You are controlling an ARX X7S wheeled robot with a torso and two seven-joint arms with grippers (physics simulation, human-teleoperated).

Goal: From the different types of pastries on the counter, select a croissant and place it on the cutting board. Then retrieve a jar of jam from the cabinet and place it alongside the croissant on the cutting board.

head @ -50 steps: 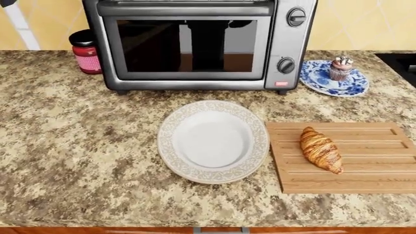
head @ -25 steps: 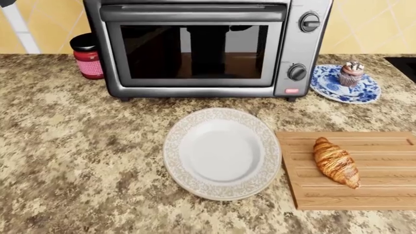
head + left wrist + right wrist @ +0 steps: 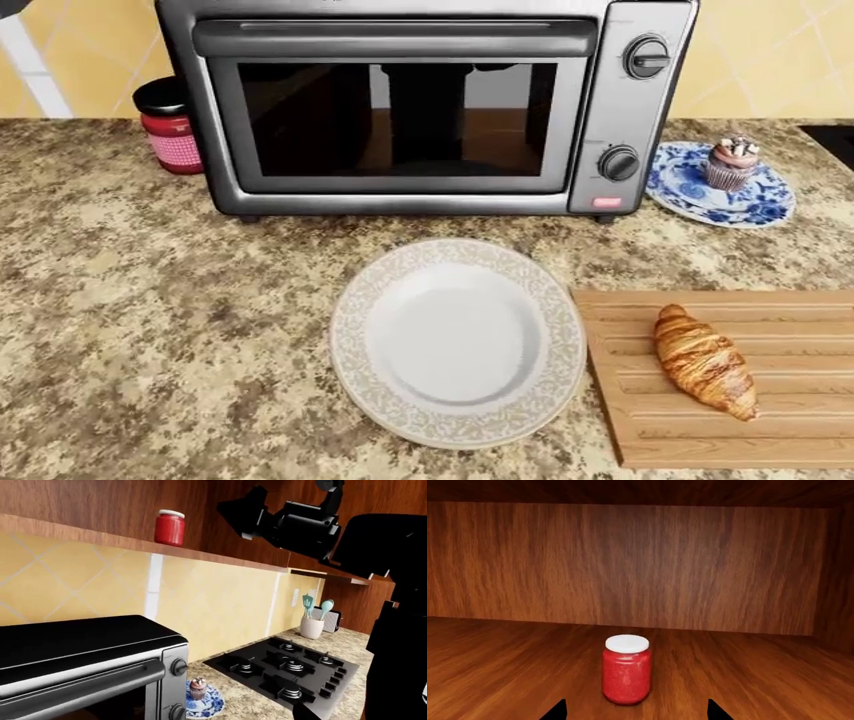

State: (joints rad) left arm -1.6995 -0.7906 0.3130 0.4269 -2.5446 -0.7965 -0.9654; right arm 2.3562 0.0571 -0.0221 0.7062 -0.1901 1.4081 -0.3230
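While the croissant (image 3: pixel 705 374) lies on the cutting board (image 3: pixel 801 330) at the right of the counter (image 3: pixel 160 300), the jar of jam (image 3: pixel 626 669) stands upright on the wooden floor of the cabinet (image 3: pixel 647 565), white lid on. In the right wrist view the right gripper (image 3: pixel 636 711) faces that jar with its jaws spread wide: only the two dark fingertips (image 3: pixel 555 711) show, one to each side of the jar and clear of it (no contact visible). The left wrist view shows the same jar (image 3: pixel 169 527) near the front edge of the cabinet shelf, with the right arm (image 3: pixel 300 525) raised beside it. The left gripper's jaws just show at the bottom edge of that view, spread apart. A white plate (image 3: pixel 457 340) lies just left of the board. Behind it stands a toaster oven (image 3: pixel 414 105), with a black-lidded red jar (image 3: pixel 170 125) at its left and a cupcake (image 3: pixel 731 163) on a blue saucer (image 3: pixel 767 205) at its right.
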